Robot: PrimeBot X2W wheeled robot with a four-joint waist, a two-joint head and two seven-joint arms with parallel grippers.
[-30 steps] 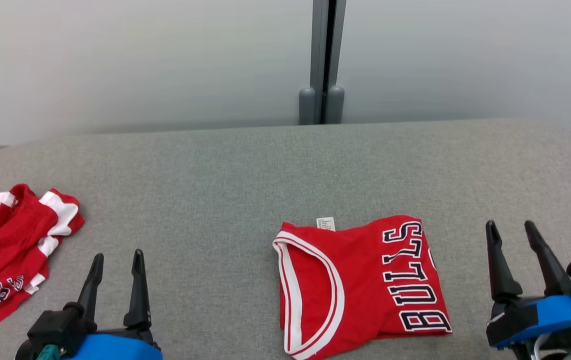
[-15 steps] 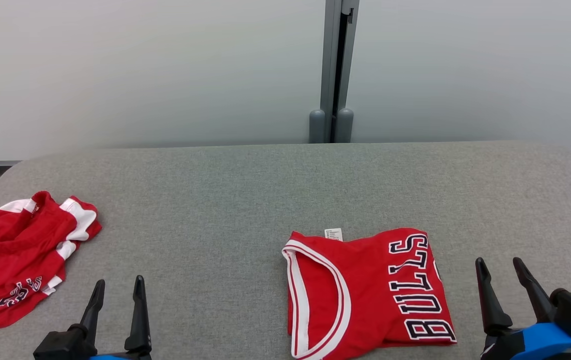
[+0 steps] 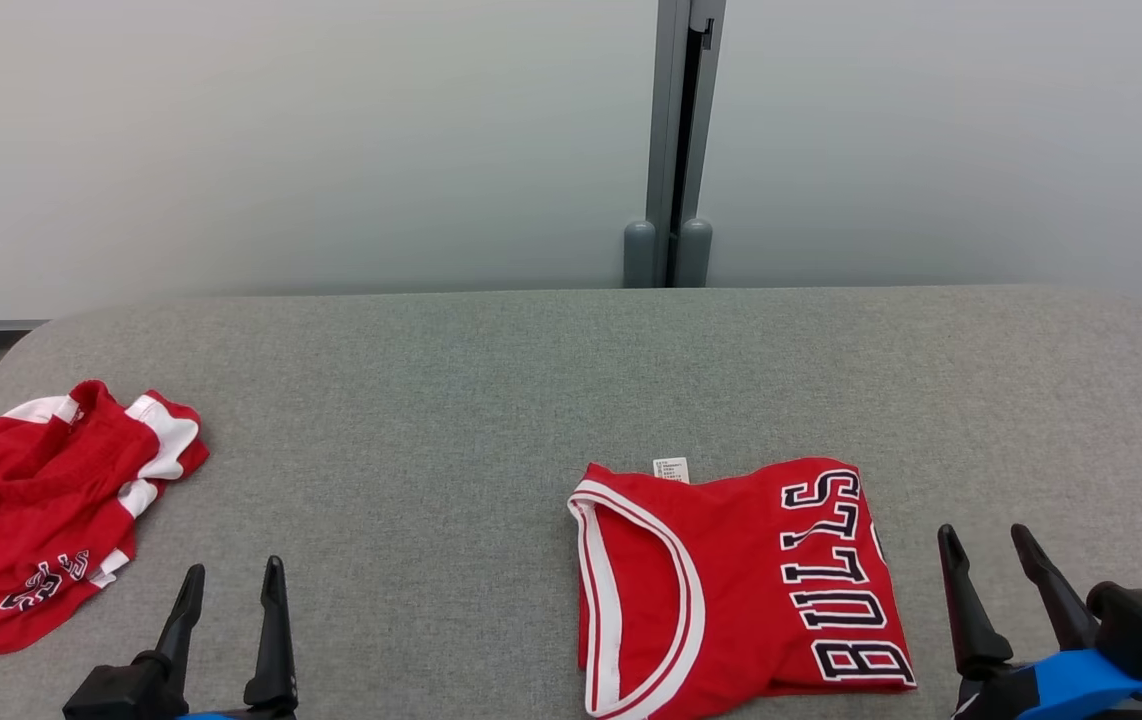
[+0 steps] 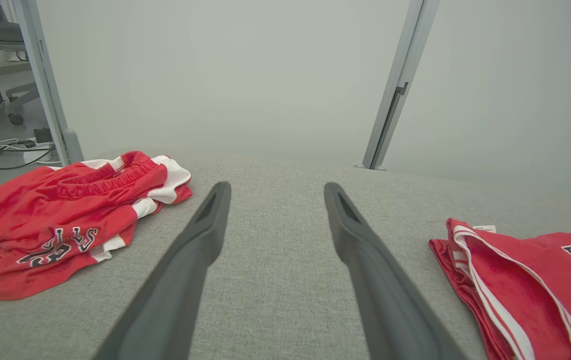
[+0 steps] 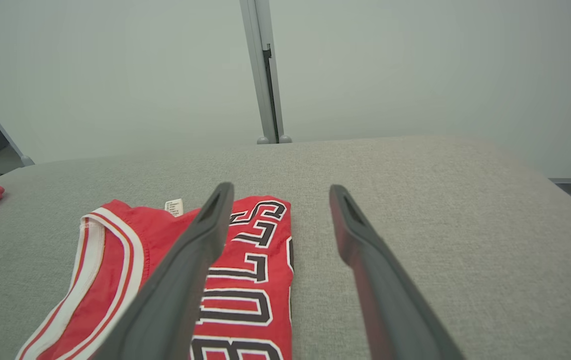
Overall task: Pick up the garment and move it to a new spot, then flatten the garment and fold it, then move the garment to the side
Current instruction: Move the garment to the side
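Jersey point(image 3: 731, 600) folded flat on grey table point(image 3: 431, 400), crumpled red shorts point(image 3: 31, 500) well apart at left, both jaws wide, empty.

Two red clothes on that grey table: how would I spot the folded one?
On the grey table, look right of centre, near the front edge. The folded jersey lies flat and squared, its BULLS lettering showing; the other red garment, far left, is a crumpled heap.

folded jersey point(image 3: 741, 590) lies on table point(image 3: 431, 400), right of centre, near the front edge. crumpled garment point(image 3: 51, 510) at table's far left, well apart. left gripper point(image 3: 234, 567) up front between them; right gripper point(image 3: 983, 530) just right of jersey. post point(image 3: 676, 130) behind table.
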